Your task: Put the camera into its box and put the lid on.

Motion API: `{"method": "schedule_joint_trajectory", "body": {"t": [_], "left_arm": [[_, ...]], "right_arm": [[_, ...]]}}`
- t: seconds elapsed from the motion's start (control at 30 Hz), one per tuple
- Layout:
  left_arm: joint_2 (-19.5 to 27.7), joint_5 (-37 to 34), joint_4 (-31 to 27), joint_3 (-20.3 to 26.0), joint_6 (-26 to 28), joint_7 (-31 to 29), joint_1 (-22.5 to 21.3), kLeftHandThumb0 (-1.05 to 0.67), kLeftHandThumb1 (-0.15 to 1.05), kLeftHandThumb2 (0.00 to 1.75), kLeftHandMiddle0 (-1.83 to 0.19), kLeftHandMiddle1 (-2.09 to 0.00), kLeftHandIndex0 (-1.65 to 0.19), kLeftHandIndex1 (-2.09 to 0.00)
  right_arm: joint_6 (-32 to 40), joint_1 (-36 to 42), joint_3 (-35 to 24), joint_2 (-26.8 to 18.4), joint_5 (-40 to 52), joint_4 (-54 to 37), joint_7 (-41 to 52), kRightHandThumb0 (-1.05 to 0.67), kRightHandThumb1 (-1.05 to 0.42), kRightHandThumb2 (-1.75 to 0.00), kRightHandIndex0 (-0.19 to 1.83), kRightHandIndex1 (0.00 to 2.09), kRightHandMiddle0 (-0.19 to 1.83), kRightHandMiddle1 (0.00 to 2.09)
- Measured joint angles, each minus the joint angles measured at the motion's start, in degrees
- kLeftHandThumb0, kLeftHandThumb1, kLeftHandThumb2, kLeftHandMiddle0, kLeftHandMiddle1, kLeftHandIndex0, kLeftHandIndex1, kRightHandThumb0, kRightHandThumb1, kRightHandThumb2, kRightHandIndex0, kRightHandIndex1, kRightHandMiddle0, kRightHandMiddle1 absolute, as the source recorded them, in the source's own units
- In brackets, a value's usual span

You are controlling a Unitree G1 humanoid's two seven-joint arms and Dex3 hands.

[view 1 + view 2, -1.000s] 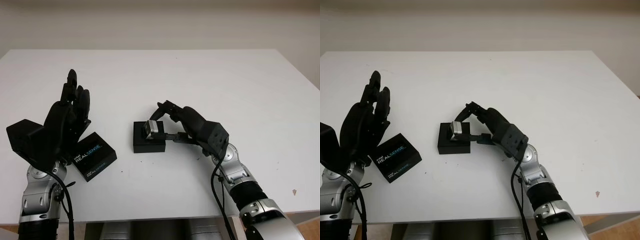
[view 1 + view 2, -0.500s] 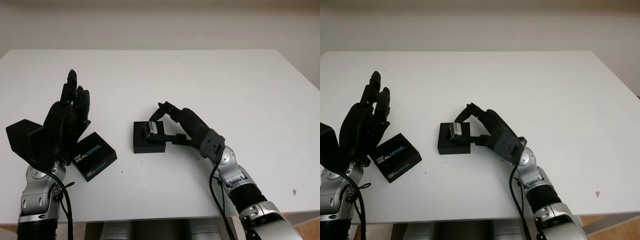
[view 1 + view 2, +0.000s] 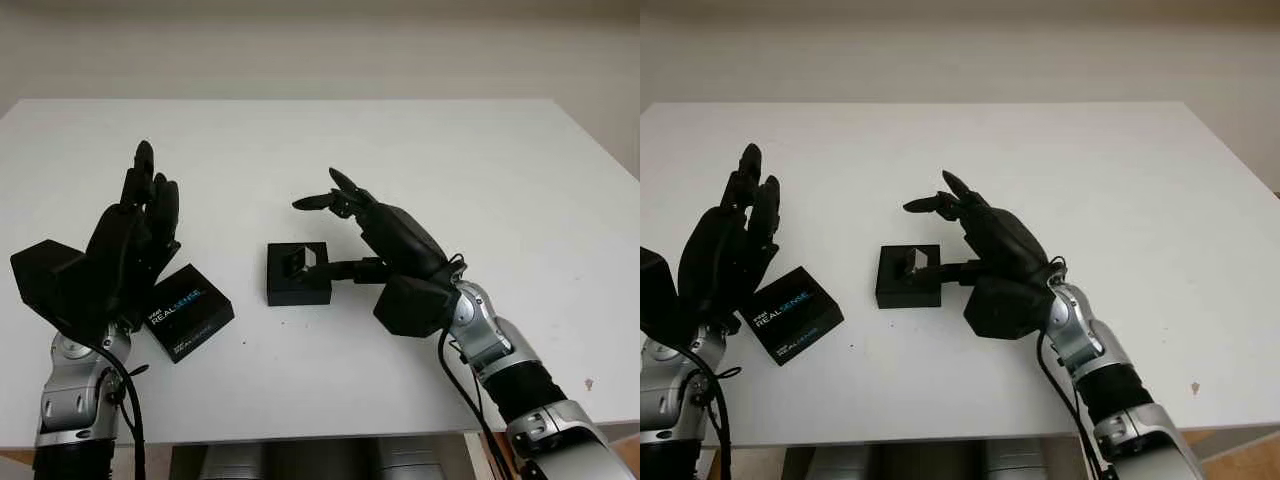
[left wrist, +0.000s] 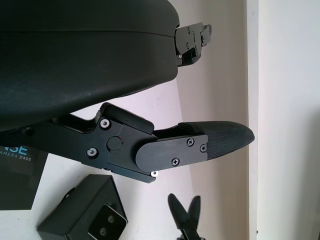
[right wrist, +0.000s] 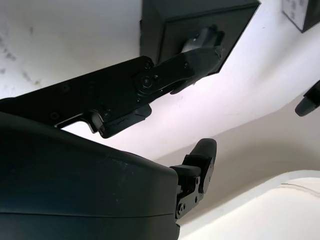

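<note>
Since a second ago, the right robot hand (image 3: 340, 225) has let go of the camera (image 3: 299, 262) and lifted up, and the camera has dropped lower into the box (image 3: 296, 274). Nearest to the robot, both arms come in from the bottom edge. The left robot hand (image 3: 120, 245) is held up in the air at the left side, open and holding nothing, with its fingers pointing up and away. Just beside it on the white worktop (image 3: 420, 150) lies the lid (image 3: 188, 311), a flat black piece with white REALSENSE letters on top, turned at a slant. The lid is near the box but not touching it. A bit farther in, near the middle of the worktop, stands the small black box with its top open. The silver camera sits inside it, a little tilted. The right robot hand is just to the right of the box, open and holding nothing. Two of its fingers (image 3: 322, 199) point out over the far side of the box, up in the air. Its lower finger (image 5: 197, 56) reaches sideways to the box and its tip is at the camera; I cannot tell if it touches. Beyond that, the white worktop runs back to a pale wall (image 3: 320, 45).
</note>
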Motion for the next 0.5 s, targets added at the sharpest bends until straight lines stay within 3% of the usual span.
{"method": "schedule_joint_trajectory", "body": {"t": [0.5], "left_arm": [[-0.1,0.0,0.0,0.0,0.1,0.2,0.0,-0.71,1.05,0.57,0.19,0.00,0.19,0.00]], "right_arm": [[5.9,0.2,1.9,-2.5,-6.4,-11.9,3.3,-0.79,-1.00,-0.06,0.12,0.10,0.25,0.60]]}}
